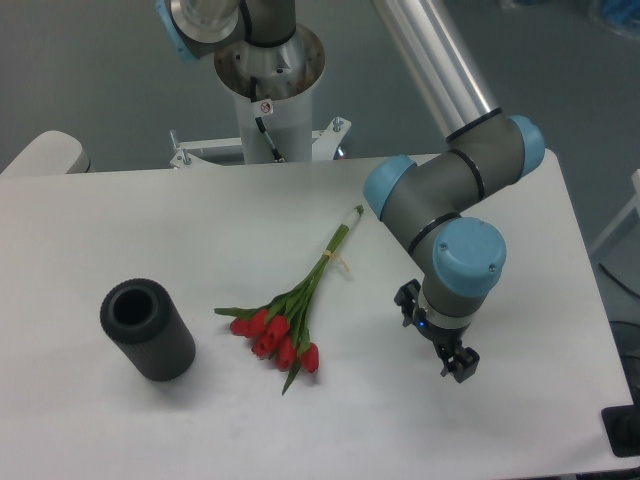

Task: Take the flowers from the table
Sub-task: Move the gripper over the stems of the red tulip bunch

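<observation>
Flowers [290, 322] are lying flat on the table [150, 220], buds twd the front, thin stems running up-right, approx mid-table. Tool [436, 338] is hanging over the table well right of them, empty; jaws are parted wide. Risks: thin stems slipping betw. jaws, buds getting crushed, black cylinder [147, 329] getting bumped.

Pincer [433, 333] down, jaws open
</observation>
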Controlling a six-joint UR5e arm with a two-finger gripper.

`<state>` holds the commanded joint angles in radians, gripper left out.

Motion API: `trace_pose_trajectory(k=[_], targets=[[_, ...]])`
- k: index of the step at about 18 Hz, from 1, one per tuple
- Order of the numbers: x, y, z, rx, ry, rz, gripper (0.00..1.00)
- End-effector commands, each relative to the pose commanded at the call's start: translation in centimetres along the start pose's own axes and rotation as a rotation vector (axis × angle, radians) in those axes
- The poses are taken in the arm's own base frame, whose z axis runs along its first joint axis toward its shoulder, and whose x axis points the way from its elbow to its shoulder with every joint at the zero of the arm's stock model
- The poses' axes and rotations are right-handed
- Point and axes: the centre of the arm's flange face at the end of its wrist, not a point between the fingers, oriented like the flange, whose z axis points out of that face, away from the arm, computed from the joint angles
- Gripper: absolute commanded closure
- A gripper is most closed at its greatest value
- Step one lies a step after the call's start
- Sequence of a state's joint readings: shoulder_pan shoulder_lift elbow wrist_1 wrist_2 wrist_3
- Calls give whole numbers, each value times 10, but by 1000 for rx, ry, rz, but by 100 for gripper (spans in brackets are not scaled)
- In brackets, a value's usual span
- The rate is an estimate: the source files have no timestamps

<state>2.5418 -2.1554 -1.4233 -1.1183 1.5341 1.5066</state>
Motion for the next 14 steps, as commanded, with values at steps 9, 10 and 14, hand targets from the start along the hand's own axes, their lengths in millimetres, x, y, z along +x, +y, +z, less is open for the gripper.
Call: trace_pose_trajectory(k=[9,10,14], targets=[[95,-45,6,-11,79,-57,0],[104,-63,10,-22,84,-64,0],[126,-79,24,-34,95,-169,0]])
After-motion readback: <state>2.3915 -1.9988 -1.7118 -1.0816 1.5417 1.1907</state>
